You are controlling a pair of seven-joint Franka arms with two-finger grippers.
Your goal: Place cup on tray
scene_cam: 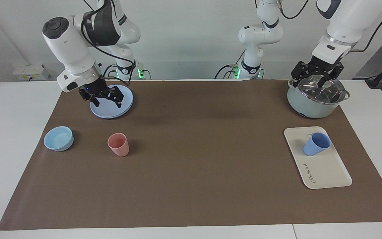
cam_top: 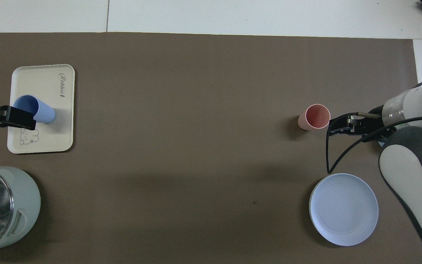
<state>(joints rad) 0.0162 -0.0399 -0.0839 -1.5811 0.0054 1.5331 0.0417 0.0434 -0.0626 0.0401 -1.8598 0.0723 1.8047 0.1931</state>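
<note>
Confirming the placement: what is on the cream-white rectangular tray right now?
The periwinkle-blue ribbed plastic cup stands on the cream-white tray, beside the bear drawing, partly covered overhead by the left gripper.

I see the periwinkle-blue ribbed cup standing upright on the tray, toward the end nearer the robots. The cream tray, with rounded corners and dark script lettering, lies flat at the left arm's end of the table.
</note>
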